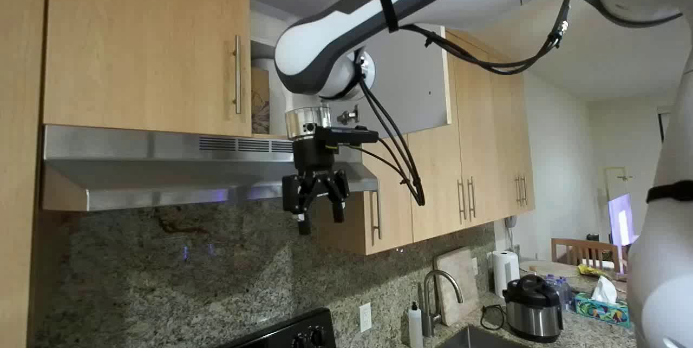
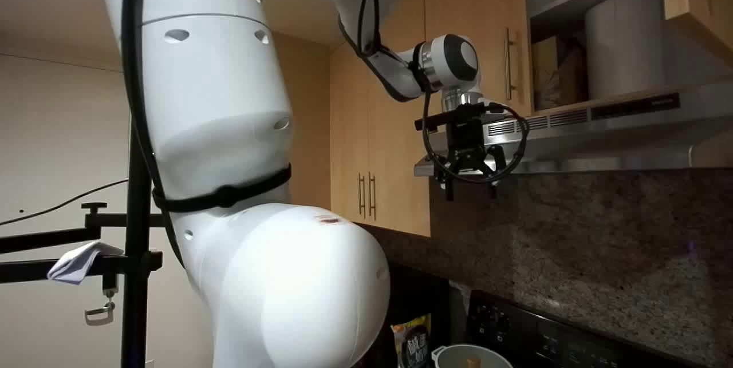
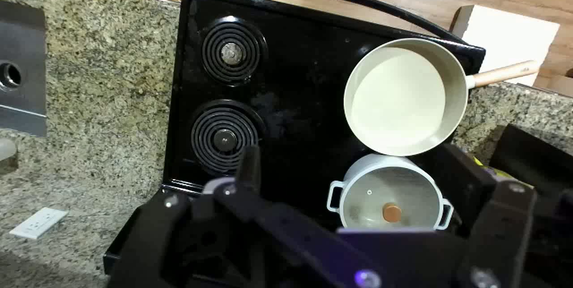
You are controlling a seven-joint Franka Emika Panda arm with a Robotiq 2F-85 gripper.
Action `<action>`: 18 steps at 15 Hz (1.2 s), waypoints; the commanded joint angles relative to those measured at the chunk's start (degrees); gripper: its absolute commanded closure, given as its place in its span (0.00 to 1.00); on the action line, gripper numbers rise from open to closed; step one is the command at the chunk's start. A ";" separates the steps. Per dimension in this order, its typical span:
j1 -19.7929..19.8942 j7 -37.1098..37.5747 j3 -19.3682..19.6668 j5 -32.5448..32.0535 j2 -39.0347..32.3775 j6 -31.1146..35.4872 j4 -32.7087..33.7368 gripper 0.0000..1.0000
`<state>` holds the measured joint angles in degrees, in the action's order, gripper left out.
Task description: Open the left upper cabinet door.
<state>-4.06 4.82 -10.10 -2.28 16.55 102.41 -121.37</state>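
One cabinet door (image 1: 414, 85) stands wide open in an exterior view, its pale edge jutting into the room; between it and the closed left upper cabinet door (image 1: 135, 45) gapes a compartment (image 1: 268, 28), and the robot arm (image 1: 325, 45) crosses in front of that gap. From the arm hangs the gripper (image 1: 321, 220), pointing down with its fingers (image 1: 304, 227) spread apart, out in front of the stainless range hood (image 1: 162, 175). From where I stand, the left upper cabinet door, handle (image 2: 508, 64) included, is higher than the fingertips in both exterior views and apart from them. That door is a wide, flat panel of light maple; the handle, a slim upright bar of brushed silver. Speckled granite backsplash (image 1: 189, 272) runs below the hood. In the wrist view, a round pan (image 3: 398, 95) and a lidded pot (image 3: 389, 194) sit on a black coil stove (image 3: 304, 64).
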 commanded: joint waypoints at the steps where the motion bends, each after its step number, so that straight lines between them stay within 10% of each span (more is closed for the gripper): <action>1: -0.88 0.22 0.76 -0.23 -0.08 -0.11 0.10 0.00; 18: -1.35 -0.16 0.45 -0.95 1.26 -0.29 -0.17 0.00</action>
<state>-4.37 4.82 -10.01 -2.31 16.69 102.43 -121.36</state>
